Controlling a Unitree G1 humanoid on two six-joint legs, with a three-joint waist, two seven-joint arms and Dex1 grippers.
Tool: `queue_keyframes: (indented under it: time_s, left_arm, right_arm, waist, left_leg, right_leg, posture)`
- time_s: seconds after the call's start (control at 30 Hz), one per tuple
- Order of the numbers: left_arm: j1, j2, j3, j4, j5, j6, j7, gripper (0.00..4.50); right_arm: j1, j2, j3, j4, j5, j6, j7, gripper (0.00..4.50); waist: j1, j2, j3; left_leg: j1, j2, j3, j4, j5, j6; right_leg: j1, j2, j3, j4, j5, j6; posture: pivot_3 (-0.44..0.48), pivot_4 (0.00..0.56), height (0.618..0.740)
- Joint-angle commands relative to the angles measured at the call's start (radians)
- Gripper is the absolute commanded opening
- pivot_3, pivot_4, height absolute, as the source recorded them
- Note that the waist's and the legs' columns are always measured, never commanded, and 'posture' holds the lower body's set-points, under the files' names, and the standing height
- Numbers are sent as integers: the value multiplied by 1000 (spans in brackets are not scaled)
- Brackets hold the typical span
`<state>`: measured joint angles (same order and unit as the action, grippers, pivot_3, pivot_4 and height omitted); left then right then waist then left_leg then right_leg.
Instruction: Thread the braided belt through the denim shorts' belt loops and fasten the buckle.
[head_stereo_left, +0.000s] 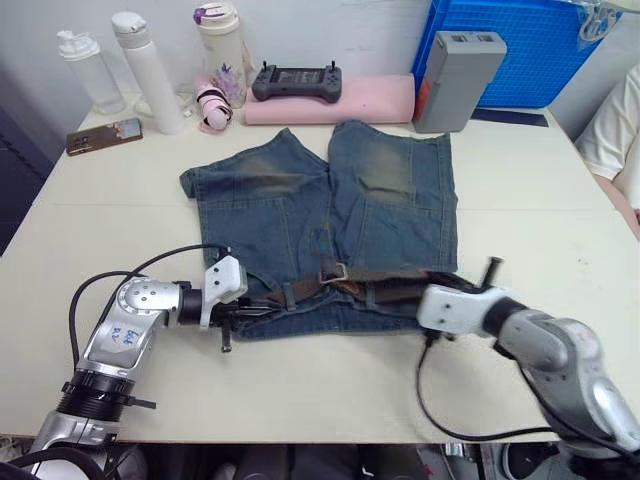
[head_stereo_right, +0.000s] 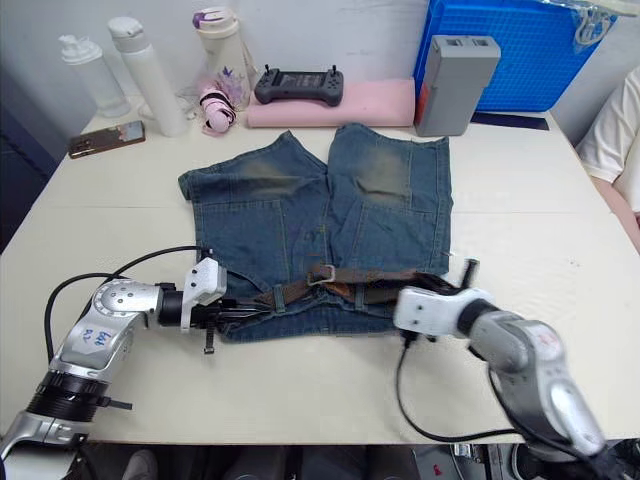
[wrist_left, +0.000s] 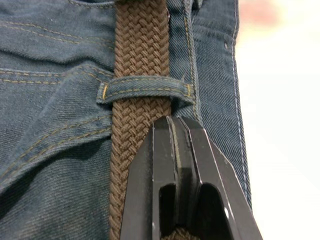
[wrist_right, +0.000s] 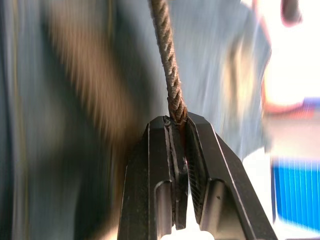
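A: Starting nearest the robot, what do the arms have?

B: The left gripper (wrist_left: 175, 127) lies at about eight o'clock on the table (head_stereo_left: 300, 390), at the waistband end of the shorts (head_stereo_left: 330, 210). Its two fingers (wrist_left: 195, 165) are pressed together over the belt (wrist_left: 140, 50), pinching the woven strap just short of a belt loop (wrist_left: 145, 89). The strap runs under that loop and on along the waistband.

A: And the right one?

B: The right gripper (wrist_right: 176, 120) is at about five o'clock, at the other end of the waistband. Its fingers are clamped on the belt's edge, and the strap rises away from the tips over blurred denim.

A: Where does the belt lie overall?

B: Across the waistband, which is the edge of the shorts nearest the robot. It stretches between the two grippers. The buckle (head_stereo_left: 334, 270) sits near the middle of the waistband, roughly at six o'clock, with the strap passing on both sides of it. I cannot tell whether the prong is fastened.

A: And the shorts?

B: Flat at the table's centre, legs pointing to twelve o'clock, yellowish patches on both.

A: Farther back?

B: At eleven o'clock stand three bottles (head_stereo_left: 150, 70) with a phone (head_stereo_left: 104, 136) beside them. At twelve o'clock a black controller (head_stereo_left: 296, 82) sits on a pink pad (head_stereo_left: 370, 100). A grey box (head_stereo_left: 455, 78) and a blue crate (head_stereo_left: 530, 50) are at one o'clock. A person's sleeve (head_stereo_left: 615, 130) shows at two o'clock.
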<state>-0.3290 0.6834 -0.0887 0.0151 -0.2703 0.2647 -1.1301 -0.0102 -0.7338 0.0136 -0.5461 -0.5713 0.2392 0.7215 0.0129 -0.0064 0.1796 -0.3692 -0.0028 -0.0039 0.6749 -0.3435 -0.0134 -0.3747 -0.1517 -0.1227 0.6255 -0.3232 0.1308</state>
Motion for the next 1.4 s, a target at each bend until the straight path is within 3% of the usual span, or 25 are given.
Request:
queue_keyframes:
  time_s: [0.03,0.3,0.6,0.77,0.8,0.93,1.03,1.13,1.4]
  left_arm:
    - [28,4,-23,8,12,15,-5,81]
    - [19,7,-23,1,4,24,-3,81]
    - [11,28,8,6,0,23,0,81]
    - [20,51,49,-37,-35,57,7,0]
    - [24,51,62,-52,-50,68,10,0]
    - [41,62,110,-105,-101,119,16,0]
    - [46,74,159,-148,-142,169,35,0]
    - [42,75,170,-161,-157,191,46,0]
    - [37,79,185,-190,-181,223,71,0]
  right_arm:
    - [49,-52,-120,30,-5,-17,-41,0]
    - [73,-51,-116,54,-22,7,-81,0]
    - [46,29,62,-39,-31,60,-5,0]
    - [44,82,120,-65,-53,185,47,1918]
    - [46,83,118,-73,-55,199,52,2556]
    - [38,82,73,-114,-28,206,41,4347]
    - [67,83,31,-238,150,29,53,4433]
    - [102,80,58,-277,187,-63,39,4433]
    - [149,147,192,-230,4,-143,-104,4433]
  waist:
    - [-1,2,-1]
    - [12,3,-2]
    - [5,3,-2]
    - [-2,3,-2]
    - [-2,2,-2]
    - [-1,1,-3]
    - [-1,1,-3]
    - [-5,2,-3]
    - [-5,1,-2]
  left_leg:
    - [1,1,1,0,0,0]
    - [0,0,2,3,-1,2]
    - [0,1,3,3,-1,2]
    - [1,2,3,3,-1,1]
    - [1,2,3,3,-1,1]
    - [0,2,2,3,-2,1]
    - [0,3,2,2,-2,0]
    - [0,3,1,2,-2,0]
    - [0,2,1,3,-2,0]
  right_leg:
    - [0,0,0,0,0,0]
    - [0,0,1,0,0,0]
    - [0,1,2,0,0,0]
    - [0,2,2,0,0,0]
    - [0,2,2,0,0,0]
    - [0,2,2,0,0,0]
    - [-1,2,2,0,0,0]
    - [-1,2,2,0,0,0]
    - [-1,2,2,0,0,0]
  posture:
    - [0,150,714]
    - [0,150,714]
    - [0,150,714]
    - [0,150,714]
    - [0,150,714]
    - [0,150,714]
    - [0,150,714]
    - [0,150,714]
    - [0,150,714]
